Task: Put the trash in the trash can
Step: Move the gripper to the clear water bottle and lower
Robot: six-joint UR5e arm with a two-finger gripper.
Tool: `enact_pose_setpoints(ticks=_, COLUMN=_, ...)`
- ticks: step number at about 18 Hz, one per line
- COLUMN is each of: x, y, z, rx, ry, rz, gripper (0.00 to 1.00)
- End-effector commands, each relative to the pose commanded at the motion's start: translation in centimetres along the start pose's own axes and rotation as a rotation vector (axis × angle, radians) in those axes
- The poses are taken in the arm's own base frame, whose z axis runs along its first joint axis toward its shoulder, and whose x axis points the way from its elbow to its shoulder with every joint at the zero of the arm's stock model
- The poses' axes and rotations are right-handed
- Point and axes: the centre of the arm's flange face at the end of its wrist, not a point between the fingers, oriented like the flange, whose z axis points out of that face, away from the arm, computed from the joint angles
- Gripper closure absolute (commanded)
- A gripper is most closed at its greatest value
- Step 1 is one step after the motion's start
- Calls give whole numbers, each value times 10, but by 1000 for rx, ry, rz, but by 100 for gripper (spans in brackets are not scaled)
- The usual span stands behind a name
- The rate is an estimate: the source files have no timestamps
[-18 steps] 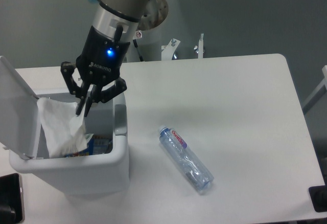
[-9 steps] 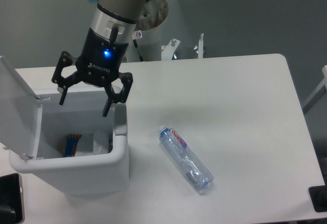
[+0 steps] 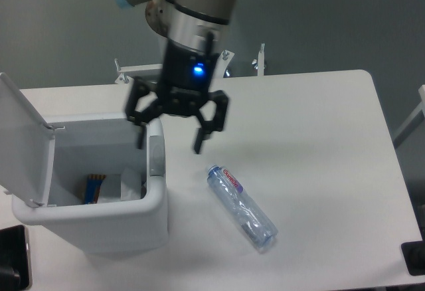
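A crushed clear, blue-tinted bottle [image 3: 242, 206] with red lettering lies on the white table, right of the trash can. The white trash can [image 3: 156, 201] stands at the front left with its lid [image 3: 23, 146] tipped open to the left. Inside it lie a white crumpled piece [image 3: 126, 185] and an item with orange and blue stripes [image 3: 93, 187]. My gripper [image 3: 170, 141] hangs open over the can's right rim, above and left of the bottle, with nothing between its fingers.
A grey latch tab [image 3: 155, 155] sits on the can's right rim. Metal clamps [image 3: 259, 59] stand at the table's far edge. Black objects sit at the front left corner [image 3: 13, 264] and the front right corner [image 3: 413, 258].
The gripper let go of the white crumpled trash, which dropped into the can. It opened wide and moved right, from above the can's opening to over its right rim.
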Motion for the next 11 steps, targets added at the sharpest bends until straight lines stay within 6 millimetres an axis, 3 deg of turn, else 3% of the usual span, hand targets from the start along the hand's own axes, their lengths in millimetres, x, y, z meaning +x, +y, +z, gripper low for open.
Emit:
enact_pose_setpoints(ticks=5, x=-54, y=3, z=63, rx=-108, ry=-129, rz=-34, gripper=0)
enact_pose_setpoints(ticks=7, x=-77, y=6, z=97, rx=-164, ry=-168, rz=-33, gripper=0)
enact_pose_setpoints(ticks=11, x=-106, y=19, z=150, rx=-262, ry=-231, rz=-27, gripper=0)
